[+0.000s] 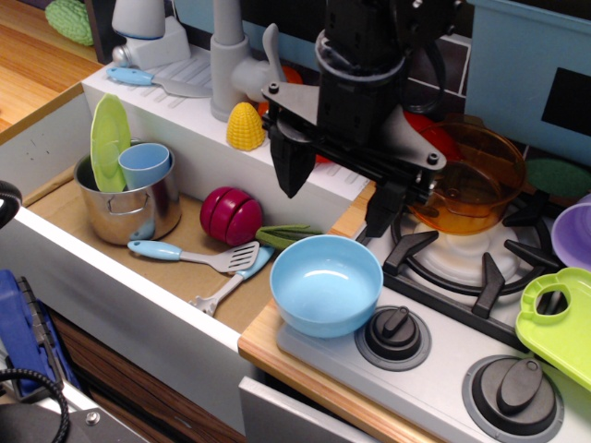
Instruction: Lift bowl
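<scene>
1. The bowl sits upright at the front left corner of the stove, its rim partly hanging over the edge toward the sink.
2. The gripper hangs above and just behind the bowl, its two dark fingers spread wide apart and holding nothing.
3. Neither finger touches the bowl.
4. Just right of the bowl are two black knobs on the stove front.
5. An orange pot rests on the burner behind the gripper.
6. In the sink, a metal pot holds a small blue cup and a green plate.
7. A spatula and a dark red ball lie on the sink floor, left of the bowl.
8. A yellow corn cob stands on the ledge beside the faucet.
</scene>
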Available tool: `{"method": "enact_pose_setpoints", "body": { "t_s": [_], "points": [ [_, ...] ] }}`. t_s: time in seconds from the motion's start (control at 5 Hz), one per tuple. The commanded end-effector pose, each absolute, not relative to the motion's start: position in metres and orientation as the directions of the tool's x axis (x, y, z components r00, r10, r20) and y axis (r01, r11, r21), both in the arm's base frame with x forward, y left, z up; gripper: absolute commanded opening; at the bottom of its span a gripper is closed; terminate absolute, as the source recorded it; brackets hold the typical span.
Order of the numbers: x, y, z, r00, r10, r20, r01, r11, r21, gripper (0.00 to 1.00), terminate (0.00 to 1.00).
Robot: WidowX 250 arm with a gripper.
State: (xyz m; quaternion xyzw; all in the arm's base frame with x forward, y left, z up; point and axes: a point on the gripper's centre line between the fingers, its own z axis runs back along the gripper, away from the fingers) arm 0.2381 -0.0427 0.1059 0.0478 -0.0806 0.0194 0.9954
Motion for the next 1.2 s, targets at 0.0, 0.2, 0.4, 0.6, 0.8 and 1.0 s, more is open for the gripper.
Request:
{"method": "enact_pose_setpoints", "body": {
  "t_s": [0.0, 0.2, 0.4, 0.6, 0.8, 1.0],
  "points": [
    [0.238, -0.043, 0.106, 0.986, 0.031, 0.162, -0.046, 0.995, 0.092, 1.0, 0.0],
    [0.234, -0.034, 0.096, 0.984, 0.042, 0.171, -0.055, 0.996, 0.069, 1.0, 0.0],
    [0.23, -0.023, 0.084, 0.983, 0.043, 0.178, -0.053, 0.997, 0.052, 1.0, 0.0],
    [0.229, -0.015, 0.077, 0.983, 0.035, 0.18, -0.044, 0.998, 0.048, 1.0, 0.0],
    [0.231, -0.009, 0.068, 0.981, 0.029, 0.191, -0.038, 0.998, 0.045, 1.0, 0.0],
    [0.232, -0.008, 0.053, 0.977, 0.033, 0.21, -0.042, 0.998, 0.04, 1.0, 0.0]
  ]
}}
